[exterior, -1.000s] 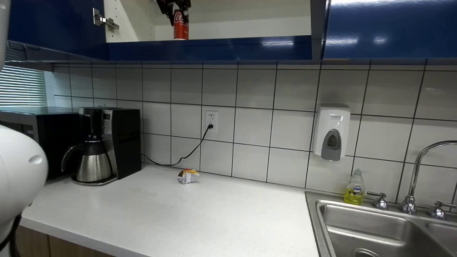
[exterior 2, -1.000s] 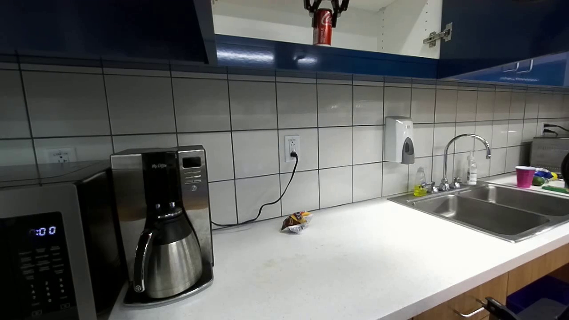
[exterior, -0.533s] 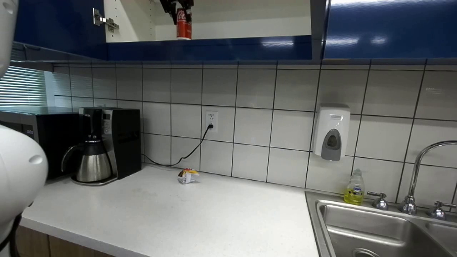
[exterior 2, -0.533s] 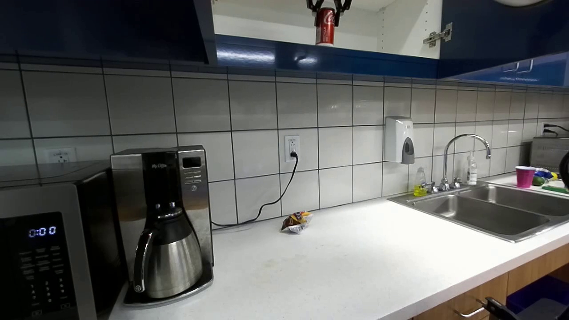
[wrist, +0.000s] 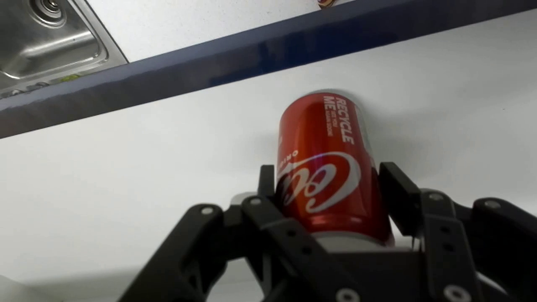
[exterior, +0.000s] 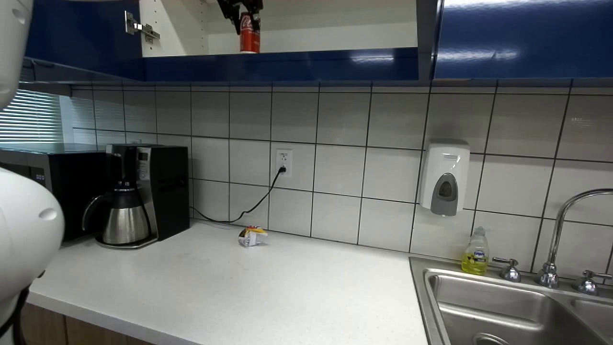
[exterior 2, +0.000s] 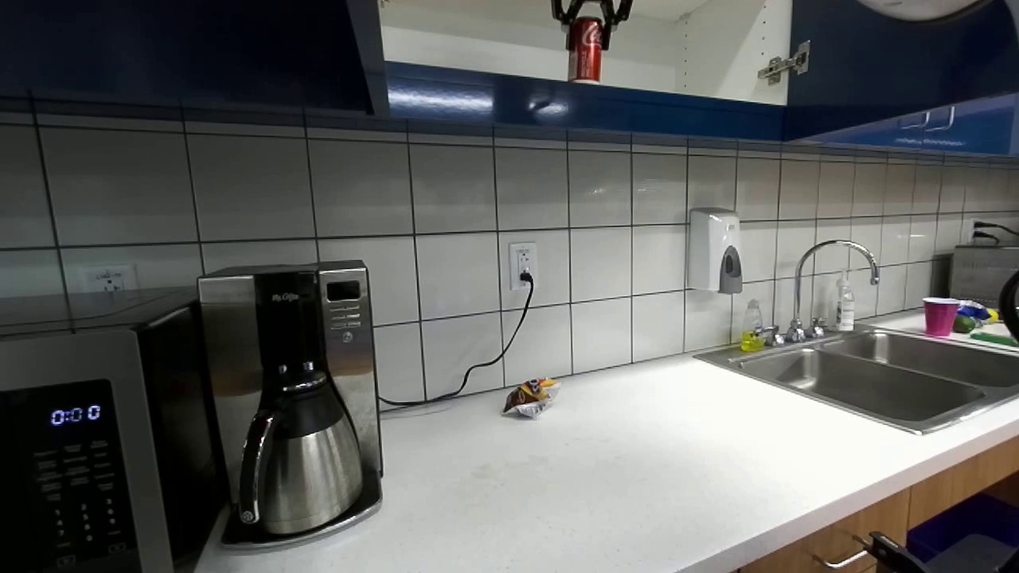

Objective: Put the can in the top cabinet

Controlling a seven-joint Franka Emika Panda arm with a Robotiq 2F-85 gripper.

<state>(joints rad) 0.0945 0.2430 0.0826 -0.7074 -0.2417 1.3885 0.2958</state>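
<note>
The red can (wrist: pixel 323 126) with pale lettering stands roughly upright between the black fingers of my gripper (wrist: pixel 327 178), which press on both its sides. In both exterior views the can (exterior: pixel 250 39) is inside the top cabinet (exterior: pixel 330 36), just behind its blue front lip, held from above by the gripper (exterior 2: pixel 590 36). Pale shelf surface (wrist: pixel 138 167) spreads around the can in the wrist view. Whether its base touches the shelf I cannot tell, since the lip hides the lowest part outside. The cabinet's blue door (exterior 2: pixel 899 72) is swung out to the side.
A blue lip (wrist: pixel 235 54) borders the shelf front. Below are the white counter (exterior: pixel 287 287), a coffee maker (exterior 2: pixel 290 398), a microwave (exterior 2: pixel 95 446), a crumpled snack bag (exterior 2: pixel 531 397) and the sink (exterior: pixel 493 299). A soap dispenser (exterior: pixel 445 177) hangs on the tiles.
Gripper and can have shifted slightly right together in both exterior views, staying just behind the cabinet lip. White arm parts have come further into view at the upper edges. The grip is unchanged.
</note>
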